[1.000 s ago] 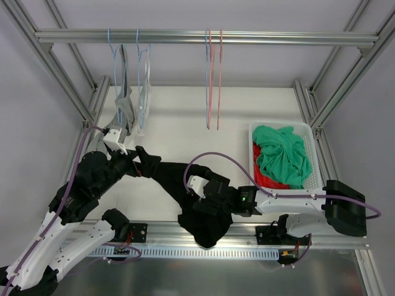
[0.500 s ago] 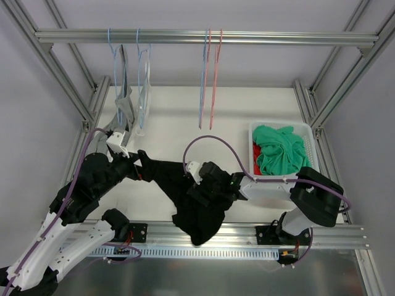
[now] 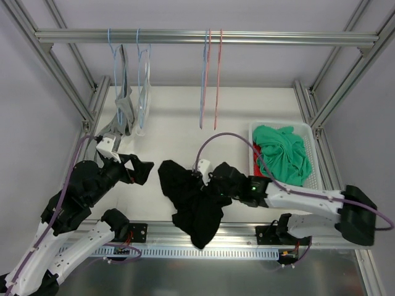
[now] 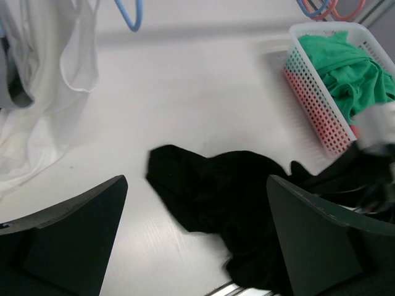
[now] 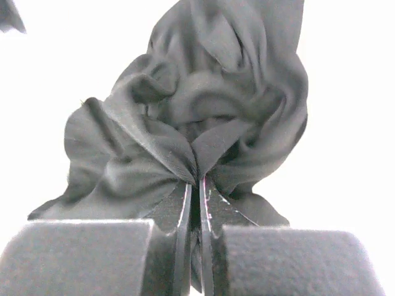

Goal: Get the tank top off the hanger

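Note:
The black tank top [image 3: 185, 200] lies crumpled on the white table near the front edge, off any hanger. My right gripper [image 3: 207, 180] is shut on a bunched fold of the black tank top [image 5: 203, 105], and the right gripper [image 5: 197, 184] has cloth pinched between its pads. To the left, my left gripper [image 3: 145, 170] stands open and apart from the cloth. In the left wrist view the left gripper [image 4: 196, 185] has its fingers spread wide with the black tank top [image 4: 234, 185] lying on the table beyond them. An empty blue hanger [image 3: 203, 80] and two empty pink hangers [image 3: 218, 80] hang mid-rail.
Two blue hangers [image 3: 126, 68] at the rail's left carry white and grey garments [image 4: 43, 105]. A white mesh basket [image 3: 313, 161] at the right holds green and red clothes. Aluminium frame posts flank the table on both sides.
The right gripper has shut on the black cloth. The left gripper has barely moved, and the cloth has gathered toward the right gripper.

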Action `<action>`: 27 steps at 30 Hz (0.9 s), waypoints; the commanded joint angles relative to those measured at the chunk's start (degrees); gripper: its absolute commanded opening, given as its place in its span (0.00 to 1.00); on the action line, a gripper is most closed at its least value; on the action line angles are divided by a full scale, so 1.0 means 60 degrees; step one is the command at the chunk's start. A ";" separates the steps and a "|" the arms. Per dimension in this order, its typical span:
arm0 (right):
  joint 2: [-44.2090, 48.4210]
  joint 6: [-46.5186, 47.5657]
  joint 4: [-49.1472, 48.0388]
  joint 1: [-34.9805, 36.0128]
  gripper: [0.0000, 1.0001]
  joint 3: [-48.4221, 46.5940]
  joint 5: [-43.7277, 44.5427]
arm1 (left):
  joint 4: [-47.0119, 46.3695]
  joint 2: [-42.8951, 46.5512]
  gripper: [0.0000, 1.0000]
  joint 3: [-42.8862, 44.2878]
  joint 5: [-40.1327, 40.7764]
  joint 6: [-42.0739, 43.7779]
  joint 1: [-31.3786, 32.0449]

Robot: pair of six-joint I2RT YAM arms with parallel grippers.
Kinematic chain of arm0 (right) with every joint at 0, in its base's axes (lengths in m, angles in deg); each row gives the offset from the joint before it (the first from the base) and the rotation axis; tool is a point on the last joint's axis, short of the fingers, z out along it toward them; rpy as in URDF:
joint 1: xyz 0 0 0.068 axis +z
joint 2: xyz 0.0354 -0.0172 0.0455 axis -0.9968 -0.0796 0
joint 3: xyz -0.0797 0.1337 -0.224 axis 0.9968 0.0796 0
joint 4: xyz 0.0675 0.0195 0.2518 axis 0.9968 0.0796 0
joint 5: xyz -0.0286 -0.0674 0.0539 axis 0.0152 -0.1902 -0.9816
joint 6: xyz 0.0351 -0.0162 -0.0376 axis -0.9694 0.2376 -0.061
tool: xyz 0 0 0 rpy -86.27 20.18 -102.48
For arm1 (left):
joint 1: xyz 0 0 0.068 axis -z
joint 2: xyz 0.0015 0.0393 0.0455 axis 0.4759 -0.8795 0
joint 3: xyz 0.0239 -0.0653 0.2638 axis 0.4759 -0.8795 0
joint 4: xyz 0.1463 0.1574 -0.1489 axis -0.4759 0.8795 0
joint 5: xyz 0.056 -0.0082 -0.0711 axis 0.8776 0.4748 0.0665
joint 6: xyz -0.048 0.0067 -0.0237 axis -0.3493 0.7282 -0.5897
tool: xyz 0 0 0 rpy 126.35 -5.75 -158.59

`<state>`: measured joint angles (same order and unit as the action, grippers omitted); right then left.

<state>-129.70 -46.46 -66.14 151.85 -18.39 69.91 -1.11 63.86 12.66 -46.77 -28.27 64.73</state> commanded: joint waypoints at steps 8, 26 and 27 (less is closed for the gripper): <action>0.4731 -0.0888 0.3508 0.0108 0.00 -0.2053 0.3108 | 0.0121 0.1123 0.99 -0.0279 0.1938 0.0189 -0.0003; 0.4001 0.0990 0.7160 -0.5167 0.00 -0.6982 0.8301 | 0.0106 0.1460 0.99 -0.0543 0.1938 -0.0119 -0.0003; 0.3884 0.0842 0.7145 -0.5847 0.00 -0.6893 0.6903 | 0.0121 0.1489 0.99 -0.0529 0.1967 -0.0119 -0.0003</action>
<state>-102.68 -42.07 -24.18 126.32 -60.55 118.50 0.36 71.88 9.75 -35.51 -28.34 64.73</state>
